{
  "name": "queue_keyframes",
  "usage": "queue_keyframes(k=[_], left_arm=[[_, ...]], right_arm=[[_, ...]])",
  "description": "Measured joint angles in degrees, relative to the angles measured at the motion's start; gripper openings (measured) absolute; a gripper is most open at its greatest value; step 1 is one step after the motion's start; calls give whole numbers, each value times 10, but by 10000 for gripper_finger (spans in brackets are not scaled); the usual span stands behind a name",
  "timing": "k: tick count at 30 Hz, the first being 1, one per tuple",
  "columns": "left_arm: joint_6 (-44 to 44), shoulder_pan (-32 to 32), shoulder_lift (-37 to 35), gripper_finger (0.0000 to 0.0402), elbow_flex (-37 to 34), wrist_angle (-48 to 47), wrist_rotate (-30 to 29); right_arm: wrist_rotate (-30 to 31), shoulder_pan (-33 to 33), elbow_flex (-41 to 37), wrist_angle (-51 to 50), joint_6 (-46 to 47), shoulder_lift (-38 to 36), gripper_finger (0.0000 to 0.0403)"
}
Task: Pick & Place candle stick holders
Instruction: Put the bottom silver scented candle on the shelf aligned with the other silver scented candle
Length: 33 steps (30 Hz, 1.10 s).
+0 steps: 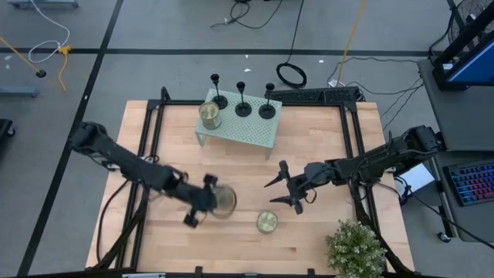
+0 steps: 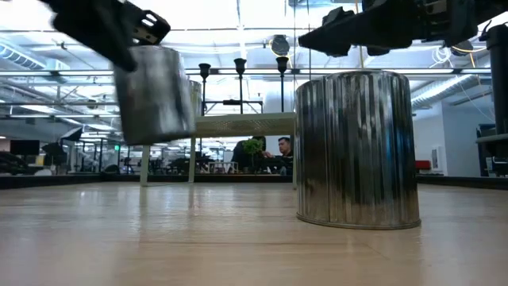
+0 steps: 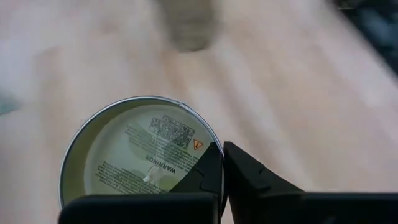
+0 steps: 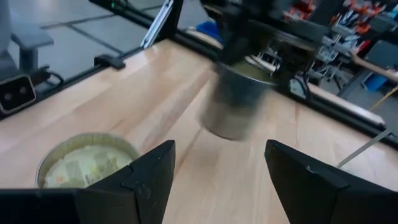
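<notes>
You are looking at a wooden table point(image 1: 324, 154) in an open workshop. Your left gripper point(image 1: 202, 202) is pinching the rim of a metal tin point(image 1: 223, 201) and holding it clear of the wood. Just beside it, a second tin point(image 1: 267, 222) is standing on the table, with your right gripper point(image 1: 285, 188) hanging spread open right above. Farther off, the three candle stick holders point(image 1: 242, 99) are standing upright on a green rack point(image 1: 247, 127), next to a third tin point(image 1: 209, 115).
</notes>
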Motion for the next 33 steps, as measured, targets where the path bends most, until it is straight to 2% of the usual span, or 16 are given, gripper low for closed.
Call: queue_keyframes(k=[5,9,15,18,22,26,30,33], left_arm=[[10,89,-78,6,22,-41,-45],[25,164,-82,4,106,-105,-58],[36,249,-7,4,274,-217,-70],[67,289,47,6,330,-258,-56],[106,332,111,4,356,-262,-29],[107,375,149,8,370,-270,-1],[111,400,160,5,378,-259,7],[119,421,165,6,378,-247,37]], right_arm=[[1,0,0,40,-7,0,242],[1,-1,0,66,-7,0,242],[1,-1,0,65,8,0,242],[1,-1,0,65,8,0,242],[1,-1,0,62,8,0,242],[1,-1,0,60,8,0,242],[1,-1,0,60,8,0,242],[1,-1,0,60,3,0,242]])
